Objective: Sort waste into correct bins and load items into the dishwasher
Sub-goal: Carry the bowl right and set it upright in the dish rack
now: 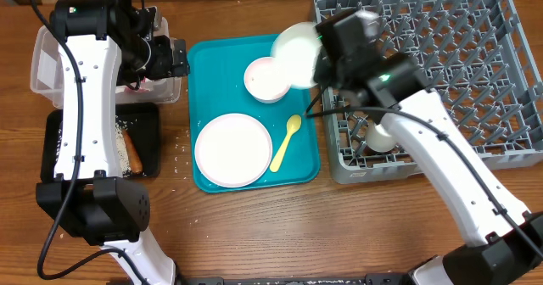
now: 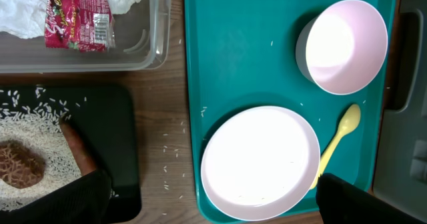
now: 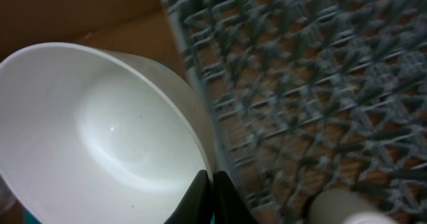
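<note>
Bowl [image 3: 100,131], small, white, glossy, tilted, rim pinched in right pincer [image 3: 212,197], left pincer [image 2: 210,187] spread wide, empty

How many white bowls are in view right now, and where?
2. One white bowl sits on the teal tray. The second bowl is pinched at its rim by the right gripper, beside the dish rack. An arm could hide more.

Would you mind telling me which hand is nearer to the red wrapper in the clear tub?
Left. The left hand hovers at the edge of the clear tub, close to the red wrapper. The right hand is across the teal tray, gripping a white bowl beside the dish rack.
</note>
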Robot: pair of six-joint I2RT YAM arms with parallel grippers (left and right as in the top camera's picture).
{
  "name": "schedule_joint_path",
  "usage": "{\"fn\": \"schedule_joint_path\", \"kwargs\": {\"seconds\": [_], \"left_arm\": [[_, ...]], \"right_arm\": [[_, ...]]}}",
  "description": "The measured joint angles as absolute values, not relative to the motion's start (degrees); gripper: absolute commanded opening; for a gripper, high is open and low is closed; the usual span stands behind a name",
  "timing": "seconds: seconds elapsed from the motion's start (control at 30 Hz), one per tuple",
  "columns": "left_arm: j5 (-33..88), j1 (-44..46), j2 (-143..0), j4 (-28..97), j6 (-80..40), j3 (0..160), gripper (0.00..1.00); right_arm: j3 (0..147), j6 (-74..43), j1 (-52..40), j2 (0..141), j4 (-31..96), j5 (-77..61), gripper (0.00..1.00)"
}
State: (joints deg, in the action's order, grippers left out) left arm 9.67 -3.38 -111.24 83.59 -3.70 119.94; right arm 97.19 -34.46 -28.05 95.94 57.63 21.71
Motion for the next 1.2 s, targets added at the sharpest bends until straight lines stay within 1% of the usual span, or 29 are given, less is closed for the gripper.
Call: {"fn": "schedule_joint_path", "kwargs": {"seconds": [0.13, 0.2, 0.27, 0.33, 0.47, 0.53, 0.63, 0.73, 0.87, 1.03, 1.2], "left_arm": [[9.7, -3.4, -111.2, 83.6, -3.7, 119.9, 1.00], [9.7, -3.4, -111.2, 83.6, -3.7, 119.9, 1.00], [9.7, -3.4, -111.2, 83.7, -3.7, 119.9, 1.00], [9.7, -3.4, -111.2, 83.6, -3.7, 119.9, 1.00], [9.7, -3.4, -111.2, 83.6, -3.7, 119.9, 1.00], [9.7, -3.4, -111.2, 83.5, -3.7, 119.9, 1.00], [9.7, -3.4, -111.2, 83.6, -3.7, 119.9, 1.00], [9.7, -3.4, -111.2, 83.6, -3.7, 119.9, 1.00], [9.7, -3.4, -111.2, 83.6, -3.7, 119.9, 1.00], [9.7, -3.4, -111.2, 83.6, -3.7, 119.9, 1.00], [9.7, -3.4, -111.2, 83.6, -3.7, 119.9, 1.00]], "right_arm": [[97.1, -34.3, -24.6, 97.3, 53.5, 37.3, 0.04], [97.1, -32.7, -23.0, 98.6, 47.1, 46.7, 0.04], [96.9, -29.0, -22.2, 99.8, 40.2, 51.2, 0.04], [97.1, -23.7, -21.6, 102.0, 31.1, 54.7, 0.04], [97.1, -13.6, -20.7, 106.8, 18.4, 57.8, 0.04], [96.9, -5.5, -20.3, 111.0, 9.8, 59.4, 0.04], [97.0, 3.2, -20.1, 116.4, 1.8, 60.4, 0.04], [97.0, 8.3, -20.1, 120.1, -0.8, 60.4, 0.04], [97.0, 11.7, -20.1, 124.0, -0.8, 60.4, 0.04], [97.0, 13.1, -20.1, 126.8, -0.4, 60.4, 0.04], [97.0, 12.0, -20.5, 127.6, 2.6, 60.2, 0.04]]}}
